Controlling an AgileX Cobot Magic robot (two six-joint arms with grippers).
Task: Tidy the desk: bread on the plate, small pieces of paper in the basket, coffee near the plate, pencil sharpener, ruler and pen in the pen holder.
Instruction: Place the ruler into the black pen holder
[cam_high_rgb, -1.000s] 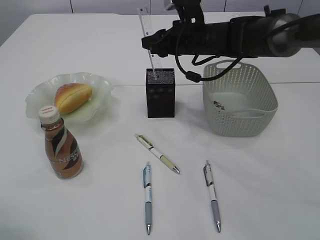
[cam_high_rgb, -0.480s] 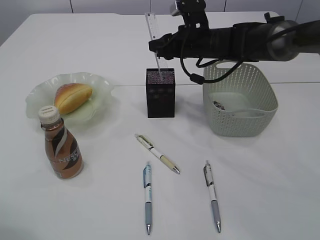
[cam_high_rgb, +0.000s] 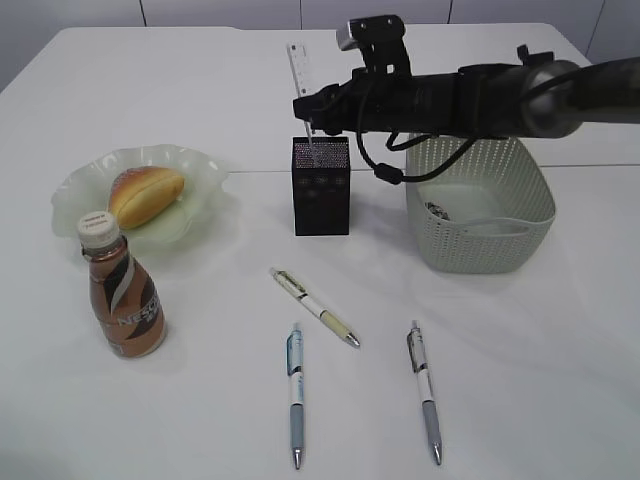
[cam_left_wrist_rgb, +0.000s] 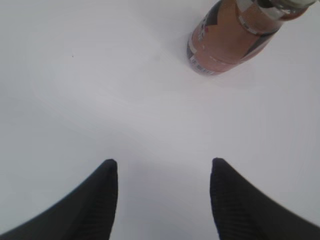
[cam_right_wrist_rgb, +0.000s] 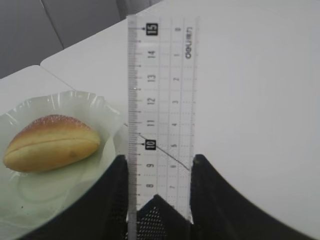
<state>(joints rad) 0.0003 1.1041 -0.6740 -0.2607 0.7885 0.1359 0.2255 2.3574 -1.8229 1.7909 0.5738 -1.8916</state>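
Pen holder (cam_high_rgb: 321, 186), black mesh, one, toward the far edge of the desk at mid-width: I see one clear ruler (cam_high_rgb: 301, 85) standing in it, upper part leaning slightly left, lower end inside the mesh. My right gripper (cam_high_rgb: 316, 108) reaches in from the right edge; in the right wrist view its fingers (cam_right_wrist_rgb: 118, 192) bracket the ruler (cam_right_wrist_rgb: 159, 115) on both sides, closed against it.

Basket (cam_high_rgb: 478, 192), pale green, one, toward the right edge: small paper scraps (cam_high_rgb: 438, 210) on its floor; I cannot count them.

Plate (cam_high_rgb: 192, 176), one, toward the left edge: one bread roll (cam_high_rgb: 145, 193).

Coffee bottle (cam_high_rgb: 122, 295), one, just in front of the plate, upright.

Pens, three, loose near the front edge: cream (cam_high_rgb: 314, 306), blue (cam_high_rgb: 295, 394), grey (cam_high_rgb: 424, 391).

My left gripper (cam_left_wrist_rgb: 162, 192) hangs with fingers spread, holding nothing, over bare desk near the bottle (cam_left_wrist_rgb: 234, 34).
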